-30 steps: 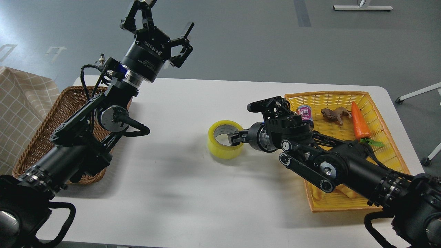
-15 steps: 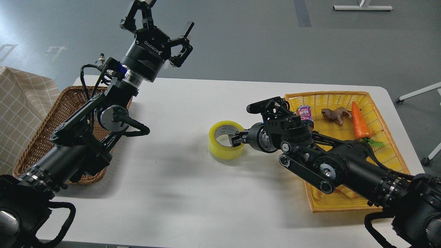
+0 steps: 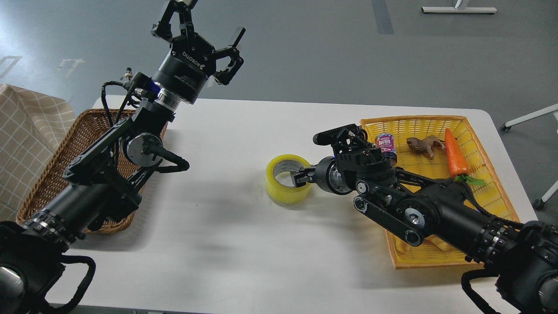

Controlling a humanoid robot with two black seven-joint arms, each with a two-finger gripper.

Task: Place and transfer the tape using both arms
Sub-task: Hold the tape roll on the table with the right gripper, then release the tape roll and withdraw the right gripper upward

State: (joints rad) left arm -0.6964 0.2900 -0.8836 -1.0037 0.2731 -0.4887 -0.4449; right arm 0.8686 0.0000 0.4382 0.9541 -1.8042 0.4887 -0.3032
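Tape (image 3: 286,179) slightly rightward; right fingers (image 3: 301,176) inside core

On my white worktop (image 3: 226,244) I see a brown wicker basket (image 3: 74,139) at the left edge beside a checked beige cloth (image 3: 26,135), and at the right a yellow basket (image 3: 488,174) holding a small can (image 3: 385,142), a brown toy animal (image 3: 422,145) and an orange carrot (image 3: 455,155).

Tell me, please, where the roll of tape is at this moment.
In the head view, the tape sits on the white table near its middle, just left of the yellow basket, with the right gripper at its right rim.
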